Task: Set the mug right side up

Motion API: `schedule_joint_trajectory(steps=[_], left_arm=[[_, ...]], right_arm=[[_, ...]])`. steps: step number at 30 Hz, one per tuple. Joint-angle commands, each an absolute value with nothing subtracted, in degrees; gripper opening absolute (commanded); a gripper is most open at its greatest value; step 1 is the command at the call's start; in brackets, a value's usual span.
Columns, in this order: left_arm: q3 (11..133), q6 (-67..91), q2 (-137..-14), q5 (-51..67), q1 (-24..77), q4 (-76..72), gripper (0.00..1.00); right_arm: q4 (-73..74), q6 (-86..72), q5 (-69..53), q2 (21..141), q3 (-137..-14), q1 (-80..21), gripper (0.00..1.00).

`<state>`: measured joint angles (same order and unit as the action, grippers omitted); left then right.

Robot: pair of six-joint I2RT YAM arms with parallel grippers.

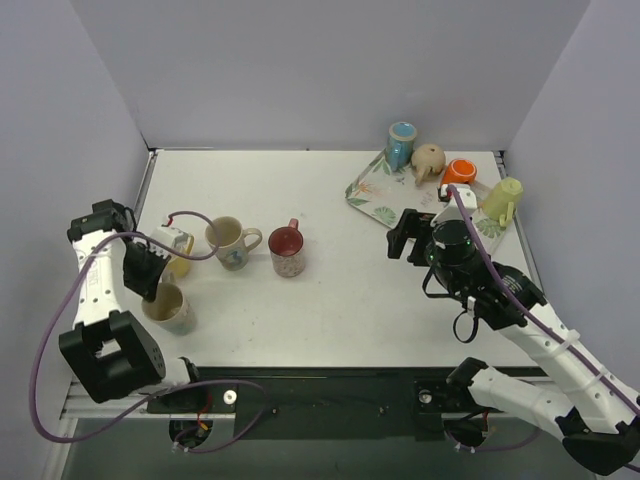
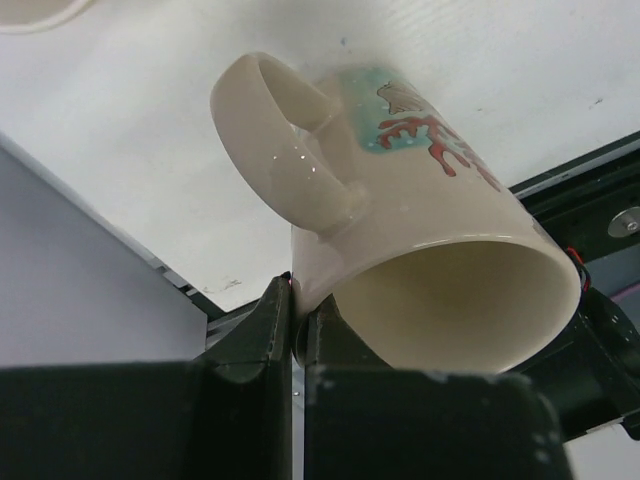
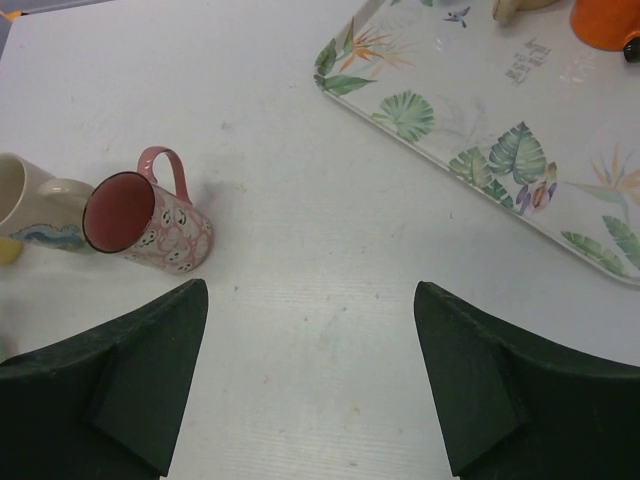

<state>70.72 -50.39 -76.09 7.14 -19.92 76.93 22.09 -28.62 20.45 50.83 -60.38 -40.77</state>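
Left wrist view: left tool point(image 2: 298, 312) clamped on rim of cream ceramic mug point(image 2: 430, 220).
Right tool point(image 3: 310, 295) spread wide, empty, above white surface point(image 3: 300, 180), lower centre frame.

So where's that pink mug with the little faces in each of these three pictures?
Top external: the pink mug stands upright left of centre, just right of a cream mug.
Left wrist: not in it; a coral-print mug fills that view.
Right wrist: at the left, middle height.
Shared landmark: the leaf-print tray, up and right of the mug in both views that show it.
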Motion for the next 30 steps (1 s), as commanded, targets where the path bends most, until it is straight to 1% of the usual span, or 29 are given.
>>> schedule_joint_trajectory(steps=[1, 5, 9, 12, 17, 19, 20, 21, 22, 23, 24, 25, 26, 27, 30], left_arm=[[71.89, -54.22, -80.41, 9.32, -23.99, 82.27, 0.0], [70.41, -54.76, -83.67, 8.88, -24.61, 80.34, 0.0], [68.47, -53.97, -85.78, 8.53, -24.87, 76.74, 0.0], [68.03, -53.44, -86.48, 8.61, -25.84, 73.84, 0.0], [68.99, -52.3, -86.14, 8.88, -26.81, 71.81, 0.0], [69.52, -52.29, -85.96, 8.7, -27.16, 71.81, 0.0], [69.78, -52.56, -86.13, 8.88, -27.33, 71.81, 0.0], [69.7, -52.82, -86.31, 9.14, -27.33, 71.89, 0.02], [69.0, -53.78, -86.4, 9.84, -27.33, 71.89, 0.04], [68.73, -54.4, -86.57, 10.28, -27.33, 72.07, 0.14], [68.12, -55.01, -86.66, 10.72, -27.33, 72.16, 0.21], [67.94, -54.93, -86.57, 10.64, -27.42, 72.51, 0.39], [67.77, -55.11, -86.49, 10.63, -27.68, 72.68, 0.44], [68.02, -55.19, -85.61, 10.81, -28.21, 72.86, 0.51], [69.95, -55.46, -82.98, 12.03, -28.83, 73.39, 0.57]], right_arm=[[21.62, -25.23, 18.9, 51.5, -59.94, -38.94, 0.79], [21.53, -24.43, 18.46, 51.77, -59.59, -37.27, 0.79], [21.09, -25.22, 15.74, 52.73, -58.54, -32.88, 0.81], [20.22, -26.1, 12.84, 53.88, -57.75, -27.61, 0.81], [17.85, -25.14, 13.27, 56.41, -56.95, -16.82, 0.81], [15.13, -23.74, 15.28, 58.7, -56.52, -13.2, 0.76], [11.72, -20.95, 16.77, 59.67, -55.56, -12.14, 0.68], [6.56, -17.61, 17.57, 62.2, -55.02, -10.39, 0.63], [3.63, -16.19, 18.01, 63.53, -54.15, -9.68, 0.56], [-1.7, -12.87, 17.23, 67.29, -54.14, -8.01, 0.56], [-3.32, -11.27, 13.92, 69.76, -54.84, -6.34, 0.56], [-5.69, -9.07, 11.97, 73.96, -55.45, -5.2, 0.6], [-5.89, -7.83, 7.69, 76.79, -58.24, -3.36, 0.61], [-4.84, -6.26, 6.17, 81.25, -60.45, -2.56, 0.64], [-3.87, -3.87, 4.49, 91.72, -68.26, 2.0, 0.64]])
